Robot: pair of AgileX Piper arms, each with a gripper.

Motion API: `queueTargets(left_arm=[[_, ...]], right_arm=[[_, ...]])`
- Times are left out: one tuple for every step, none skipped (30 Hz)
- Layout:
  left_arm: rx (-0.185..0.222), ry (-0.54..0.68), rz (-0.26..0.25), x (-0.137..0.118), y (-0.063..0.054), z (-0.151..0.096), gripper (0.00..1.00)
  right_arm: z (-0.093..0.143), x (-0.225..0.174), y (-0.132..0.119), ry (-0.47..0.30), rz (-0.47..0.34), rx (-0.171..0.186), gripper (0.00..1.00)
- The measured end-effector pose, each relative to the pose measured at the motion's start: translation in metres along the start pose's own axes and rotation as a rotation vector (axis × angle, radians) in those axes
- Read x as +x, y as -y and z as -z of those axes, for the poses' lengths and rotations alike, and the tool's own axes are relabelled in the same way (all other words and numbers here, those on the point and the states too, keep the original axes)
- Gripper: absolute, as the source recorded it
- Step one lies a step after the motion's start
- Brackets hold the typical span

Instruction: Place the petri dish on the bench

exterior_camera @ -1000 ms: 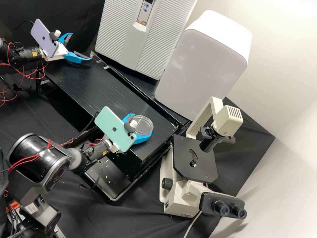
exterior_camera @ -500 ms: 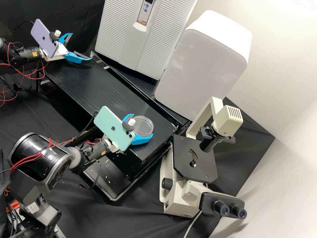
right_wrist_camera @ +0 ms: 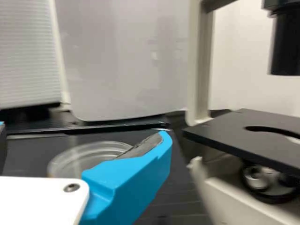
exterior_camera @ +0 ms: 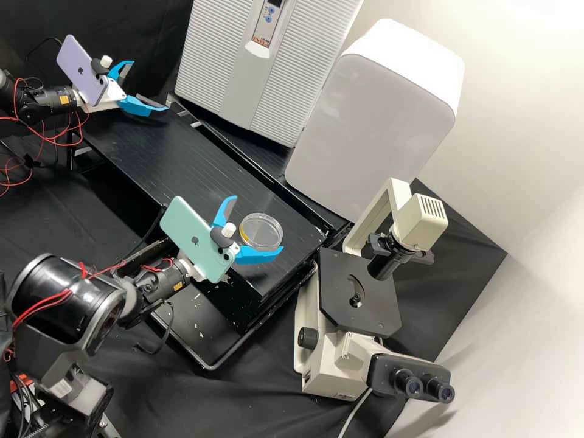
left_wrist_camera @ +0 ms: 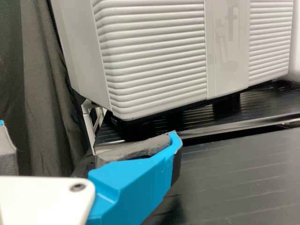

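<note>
The clear round petri dish (exterior_camera: 261, 232) lies flat on the black bench (exterior_camera: 170, 158), a yellow strip along its side in the high view. Around its near side stands my right gripper (exterior_camera: 258, 223), open, its two blue fingers wide apart. In the right wrist view, that gripper (right_wrist_camera: 83, 129) has the dish (right_wrist_camera: 70, 161) beyond it, partly behind one finger. At the bench's far left end is my left gripper (exterior_camera: 149, 86), open and holding nothing. The left wrist view shows this gripper (left_wrist_camera: 89, 129) facing the ridged cabinet.
Behind the bench stand the ridged grey cabinet (exterior_camera: 231, 67) and a smooth white one (exterior_camera: 377, 115). A microscope (exterior_camera: 359, 292) is to the right of the dish, its black stage (right_wrist_camera: 248, 133) near the right gripper. A lower black tray (exterior_camera: 207, 322) lies in front of the bench.
My right gripper has opened wide and drawn back slightly to the left, still around the dish's near side. The dish stays in place on the bench. My left arm has kept still.
</note>
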Motion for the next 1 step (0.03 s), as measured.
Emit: queueTargets(left_arm=[[0.0,0.0,0.0,0.0,0.0,0.0,1.0]], right_arm=[[0.001,-0.0016,-0.0001,-0.012,0.006,0.015,1.0]])
